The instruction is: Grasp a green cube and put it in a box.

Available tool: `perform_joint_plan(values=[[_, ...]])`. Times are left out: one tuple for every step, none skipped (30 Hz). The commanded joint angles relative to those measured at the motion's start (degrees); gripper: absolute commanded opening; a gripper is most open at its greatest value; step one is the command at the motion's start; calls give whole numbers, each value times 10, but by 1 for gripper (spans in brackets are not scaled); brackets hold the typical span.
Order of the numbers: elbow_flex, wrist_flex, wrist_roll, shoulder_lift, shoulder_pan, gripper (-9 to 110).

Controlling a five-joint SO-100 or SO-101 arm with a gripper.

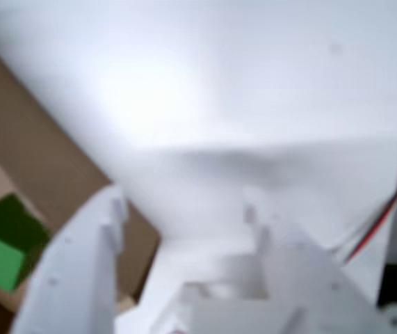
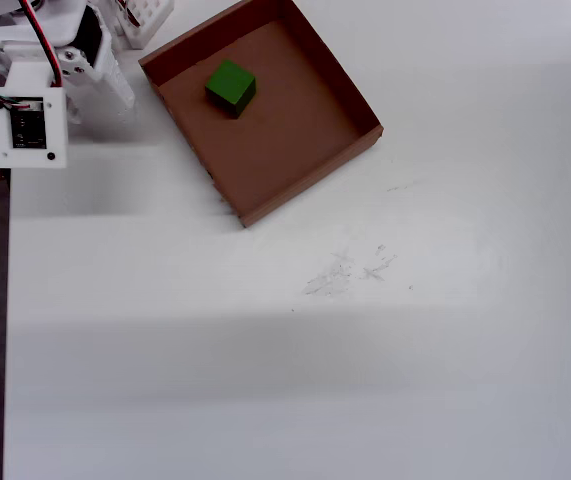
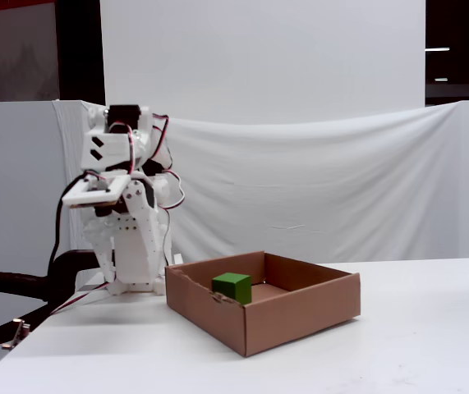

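Note:
The green cube [image 2: 230, 86] lies on the floor of the brown cardboard box [image 2: 315, 172], towards its far left corner in the overhead view. It also shows in the fixed view [image 3: 232, 287] inside the box [image 3: 296, 318], and at the lower left of the wrist view [image 1: 3, 245] behind the box wall [image 1: 45, 167]. My gripper [image 1: 184, 203] is folded back beside the box's left corner, over the white table. Its jaws stand apart with nothing between them. The white arm [image 2: 40, 70] sits at the top left of the overhead view.
A small white gridded object [image 2: 145, 15] stands beside the arm base. The table's left edge [image 2: 7, 300] borders a dark floor. Faint scuff marks [image 2: 350, 270] lie mid-table. A white cloth backdrop [image 3: 316, 180] hangs behind the table.

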Motion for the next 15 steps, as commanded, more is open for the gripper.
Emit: perform_joint_plan(values=[[32, 8, 12, 40, 5, 23], [42, 4, 24, 47, 7, 23], [53, 1, 24, 52, 9, 23], [64, -6, 25, 53, 11, 23], [76, -14, 25, 53, 11, 23], [92, -25, 25, 54, 11, 23], [107, -35, 25, 57, 11, 23], [107, -32, 25, 58, 18, 23], [107, -32, 25, 60, 22, 23], [107, -26, 30, 64, 22, 23], [107, -25, 36, 68, 23, 23], [107, -24, 46, 72, 24, 23], [107, -22, 62, 78, 24, 23], [107, -22, 81, 81, 22, 23], [107, -24, 95, 81, 20, 23]])
